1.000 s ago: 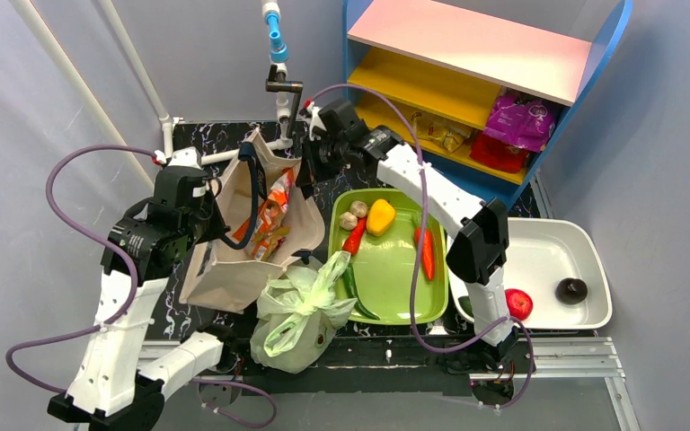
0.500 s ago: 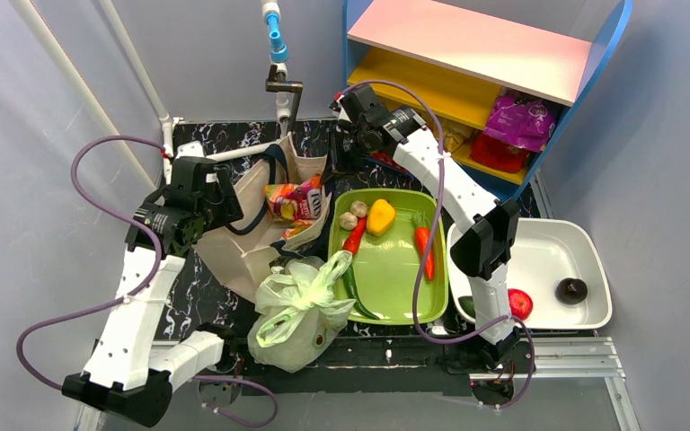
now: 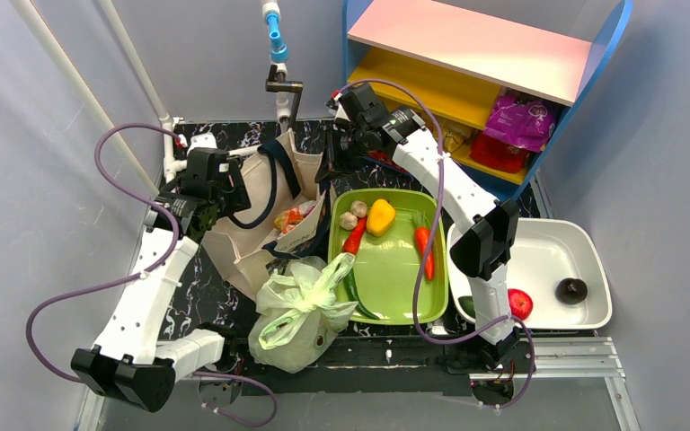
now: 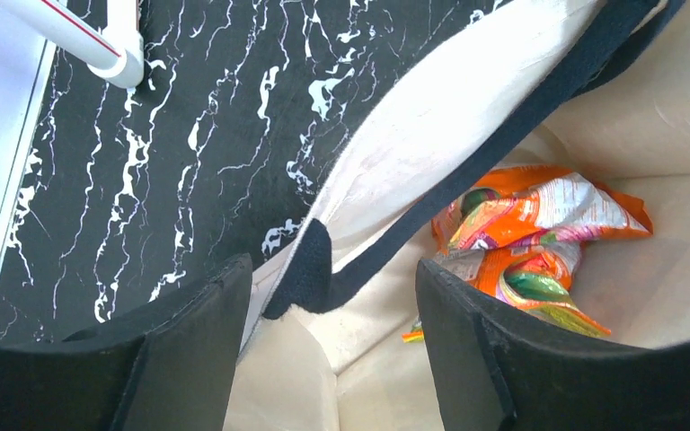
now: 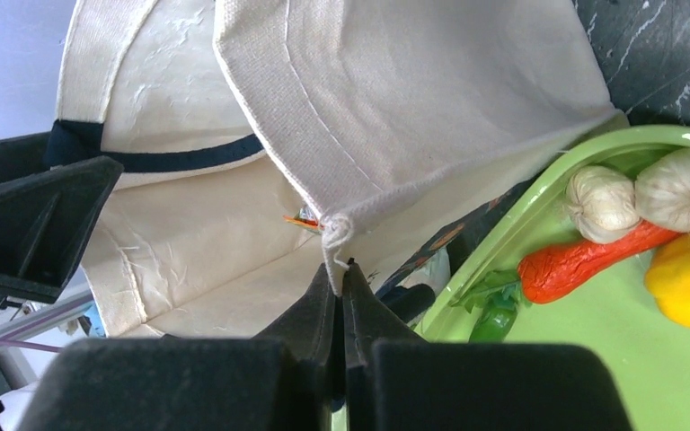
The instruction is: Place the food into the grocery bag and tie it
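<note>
Two grippers held the canvas tote (image 3: 243, 242) a second ago; now the left gripper (image 3: 223, 184) gapes wide, its dark strap (image 4: 310, 269) dropped; the right gripper (image 5: 341, 269) stays pinched on the rim; the tote sags over the snack packets (image 4: 526, 224); the pale-green grocery bag (image 3: 298, 314) sits at the desk's (image 3: 180, 305) near edge, likely next.

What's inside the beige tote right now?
Crinkly orange snack packets lie in the tote. Anything under them, or behind the folded-in cloth wall, is covered and cannot be seen.
</note>
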